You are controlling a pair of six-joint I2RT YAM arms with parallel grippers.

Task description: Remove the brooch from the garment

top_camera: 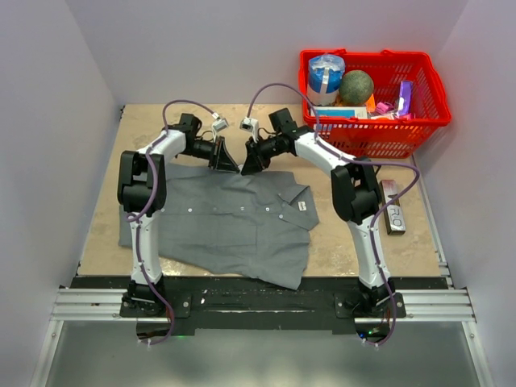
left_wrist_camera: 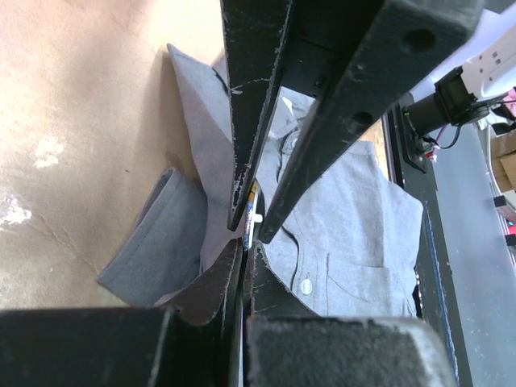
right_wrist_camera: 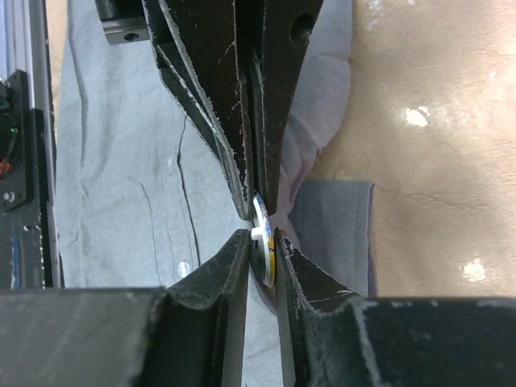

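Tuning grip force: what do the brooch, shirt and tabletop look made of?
Brooch: hard disc, pale face with a glossy yellow rim; metal or plastic, can't tell.
Shirt: thin matte grey woven cloth that creases and folds; likely a cotton blend.
Tabletop: tan matte board with pale scuffs; looks like wood or fibreboard.

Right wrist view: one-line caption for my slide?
Right fingers close around the edge-on brooch while left fingers hold its edge.

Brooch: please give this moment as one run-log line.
left gripper: shut on brooch | right gripper: closing around brooch | site: garment's far edge
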